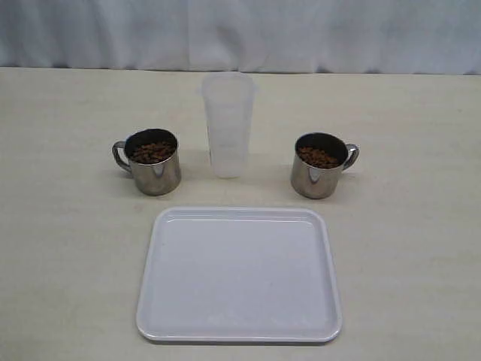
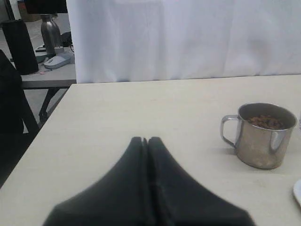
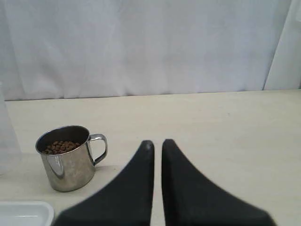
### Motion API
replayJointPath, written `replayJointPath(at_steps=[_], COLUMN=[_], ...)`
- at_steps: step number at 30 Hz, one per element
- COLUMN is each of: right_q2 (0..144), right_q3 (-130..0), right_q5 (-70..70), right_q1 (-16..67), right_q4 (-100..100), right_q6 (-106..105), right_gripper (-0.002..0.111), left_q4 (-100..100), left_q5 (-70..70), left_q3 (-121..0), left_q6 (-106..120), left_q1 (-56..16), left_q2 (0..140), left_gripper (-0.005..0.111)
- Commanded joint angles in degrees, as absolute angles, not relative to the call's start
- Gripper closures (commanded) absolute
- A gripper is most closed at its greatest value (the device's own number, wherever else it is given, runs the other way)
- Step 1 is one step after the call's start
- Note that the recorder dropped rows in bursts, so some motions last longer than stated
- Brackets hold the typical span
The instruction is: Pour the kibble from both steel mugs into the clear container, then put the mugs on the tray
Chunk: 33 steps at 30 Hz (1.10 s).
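Steel mugs (image 1: 154, 164) (image 1: 321, 167) hold kibble (image 1: 152, 153), clear container (image 1: 228, 128) empty; left gripper (image 2: 145, 140) and right gripper (image 3: 156, 144) closed, holding nothing.

Brown kibble (image 1: 154, 153), shiny silver mugs (image 1: 156, 174), translucent container (image 1: 228, 128), white tray (image 1: 239, 274)

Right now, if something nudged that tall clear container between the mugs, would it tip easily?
Probably yes: the clear container is tall, narrow and looks empty, so it is likely light and tippy. Its translucent plastic may flex if squeezed.
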<state>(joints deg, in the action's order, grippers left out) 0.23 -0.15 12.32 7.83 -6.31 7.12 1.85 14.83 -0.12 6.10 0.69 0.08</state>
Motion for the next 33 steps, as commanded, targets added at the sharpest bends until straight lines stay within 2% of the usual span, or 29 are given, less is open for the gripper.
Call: replayJointPath(at_steps=[1, 19, 28, 33], right_q2=[0.0, 0.0, 0.0, 0.0], right_q3=[0.0, 0.0, 0.0, 0.0], right_q5=[12.12, 11.81, -4.36, -5.04], right_q1=[7.5, 7.5, 7.5, 7.5], right_q4=[-6.46, -6.46, -6.46, -6.46], right_q6=[6.65, 6.65, 6.65, 6.65], right_gripper=[0.104, 0.104, 0.104, 0.104], left_q4=[1.61, 1.63, 1.63, 1.63], left_q5=[14.3, 13.95, 13.95, 13.95], left_q3=[0.0, 0.0, 0.0, 0.0], left_q6=[5.78, 5.78, 5.78, 5.78], left_q1=[0.95, 0.95, 0.95, 0.95], left_q2=[0.0, 0.0, 0.0, 0.0], left_gripper=[0.107, 0.107, 0.107, 0.107])
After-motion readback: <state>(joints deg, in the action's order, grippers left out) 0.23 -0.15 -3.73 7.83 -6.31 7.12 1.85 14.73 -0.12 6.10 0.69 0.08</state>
